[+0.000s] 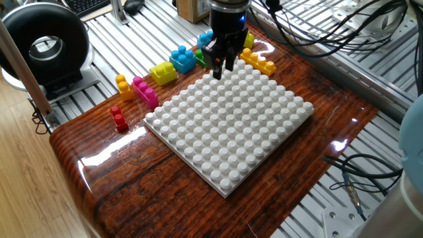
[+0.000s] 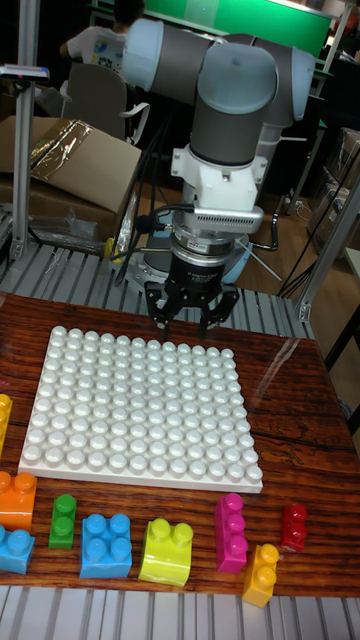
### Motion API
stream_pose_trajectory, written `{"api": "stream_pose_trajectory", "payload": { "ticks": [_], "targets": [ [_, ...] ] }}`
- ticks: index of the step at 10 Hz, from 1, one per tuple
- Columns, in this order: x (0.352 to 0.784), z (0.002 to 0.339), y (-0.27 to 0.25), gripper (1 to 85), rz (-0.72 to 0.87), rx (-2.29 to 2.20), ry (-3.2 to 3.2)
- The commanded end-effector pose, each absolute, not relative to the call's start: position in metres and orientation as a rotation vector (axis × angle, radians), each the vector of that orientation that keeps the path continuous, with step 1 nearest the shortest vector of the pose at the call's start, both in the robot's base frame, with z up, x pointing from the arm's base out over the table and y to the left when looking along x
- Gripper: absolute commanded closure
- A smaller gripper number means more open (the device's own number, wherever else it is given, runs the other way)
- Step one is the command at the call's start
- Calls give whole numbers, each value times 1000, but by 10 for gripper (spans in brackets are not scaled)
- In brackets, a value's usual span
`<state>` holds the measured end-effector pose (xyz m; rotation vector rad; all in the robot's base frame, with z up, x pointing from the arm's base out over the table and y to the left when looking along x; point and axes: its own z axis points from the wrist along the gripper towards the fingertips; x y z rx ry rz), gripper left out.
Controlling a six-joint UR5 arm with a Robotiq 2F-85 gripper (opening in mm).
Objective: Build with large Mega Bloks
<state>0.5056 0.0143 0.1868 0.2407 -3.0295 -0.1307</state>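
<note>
The jaws are spread apart and hold nothing. The robot's black two-finger gripper (image 2: 190,322) hangs over the edge of the big white bumpy plastic plate (image 1: 231,142). No brick is on the plate yet. The bright shiny plastic bricks sit beside it on the wooden table (image 1: 132,178): a green one (image 2: 63,521), a blue one (image 2: 107,545), a yellow one (image 2: 167,551), a pink one (image 2: 231,532). I think the fingers could bump the plate's edge or knock a brick away going down, because the bricks sit so close together.

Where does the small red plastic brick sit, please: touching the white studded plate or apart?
Apart. The fixed view shows bare tabletop between the red brick and the white plate.
</note>
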Motion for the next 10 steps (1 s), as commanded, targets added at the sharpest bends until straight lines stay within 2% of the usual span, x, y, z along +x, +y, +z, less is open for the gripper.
{"api": "stream_pose_trajectory", "payload": {
  "ticks": [1,3,8,10],
  "targets": [
    [503,188,6,7,-89,290,-3019],
    [501,188,16,7,-143,281,-3012],
    [500,186,14,87,-147,196,-3020],
    [499,185,11,90,-144,193,-3023]
  ]
}}
